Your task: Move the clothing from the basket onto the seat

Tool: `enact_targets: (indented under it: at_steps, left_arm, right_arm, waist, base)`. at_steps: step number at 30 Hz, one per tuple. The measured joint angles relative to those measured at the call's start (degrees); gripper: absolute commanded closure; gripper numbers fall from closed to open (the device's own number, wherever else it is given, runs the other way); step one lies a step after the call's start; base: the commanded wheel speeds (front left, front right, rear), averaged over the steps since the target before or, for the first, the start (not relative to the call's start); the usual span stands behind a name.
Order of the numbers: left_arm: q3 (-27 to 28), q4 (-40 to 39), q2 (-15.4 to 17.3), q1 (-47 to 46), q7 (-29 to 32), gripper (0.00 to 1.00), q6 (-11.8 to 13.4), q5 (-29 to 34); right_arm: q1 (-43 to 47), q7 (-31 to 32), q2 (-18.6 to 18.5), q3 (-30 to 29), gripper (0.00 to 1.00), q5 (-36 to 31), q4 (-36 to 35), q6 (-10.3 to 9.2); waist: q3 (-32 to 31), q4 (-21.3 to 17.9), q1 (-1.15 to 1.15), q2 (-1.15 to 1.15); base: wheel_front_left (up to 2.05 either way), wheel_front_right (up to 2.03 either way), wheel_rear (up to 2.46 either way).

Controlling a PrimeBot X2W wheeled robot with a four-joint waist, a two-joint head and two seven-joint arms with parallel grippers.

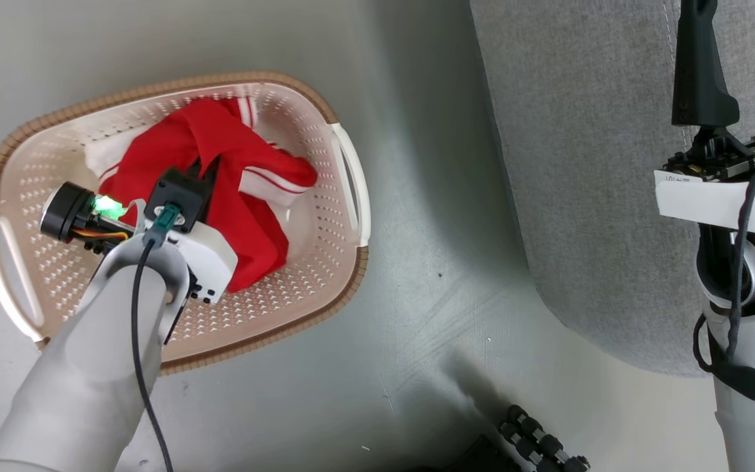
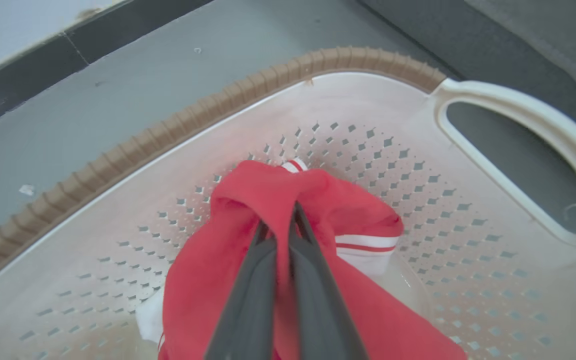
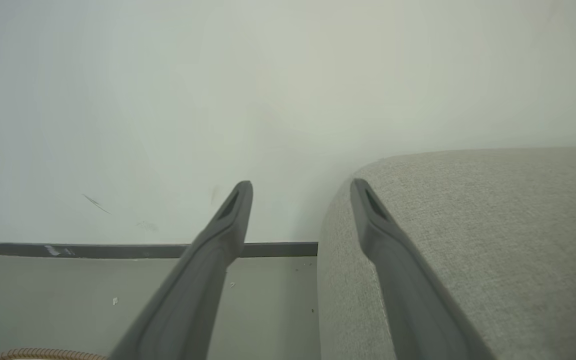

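**Left arm at the basket, right arm at the seat.** The left gripper [image 2: 278,220] has its two long dark fingers closed almost together on a raised fold of the bright red soft clothing with white stripes [image 2: 203,280]. The clothing lies bunched inside the oval cream perforated plastic basket with a brown woven-look rim [image 1: 220,80], which stands on the grey floor [image 1: 430,275]. In the head view the white wrist housing covers most of those fingers, whereas the left wrist view shows the pinch plainly. The right gripper [image 3: 300,187] is spread wide and empty over the rounded edge of the large grey woven-fabric seat [image 3: 493,225], near the basket. The head view's top edge cuts off its fingertips. A dark ribbed object [image 1: 541,446] at the bottom edge is too cropped to identify.
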Motion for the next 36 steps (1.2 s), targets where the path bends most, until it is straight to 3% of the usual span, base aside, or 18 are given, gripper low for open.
enact_targets:
  at_steps: [16,36]
  left_arm:
    - [5.09,-15.75,0.32,5.06,-3.57,1.00,3.52,-3.16]
    - [6.91,-32.37,4.31,10.63,-3.78,1.00,2.49,-4.74]
  right_arm:
    - [0.25,-0.01,-0.10,-0.55,0.00,-4.58,3.38,0.00]
    - [4.14,-0.01,-1.89,2.77,0.00,-9.60,8.06,0.00]
  waist:
    - [-6.33,3.88,0.00,0.00]
    - [-18.09,8.86,0.00,0.00]
  base:
    - [0.00,0.00,0.00]
    - [0.00,0.00,0.00]
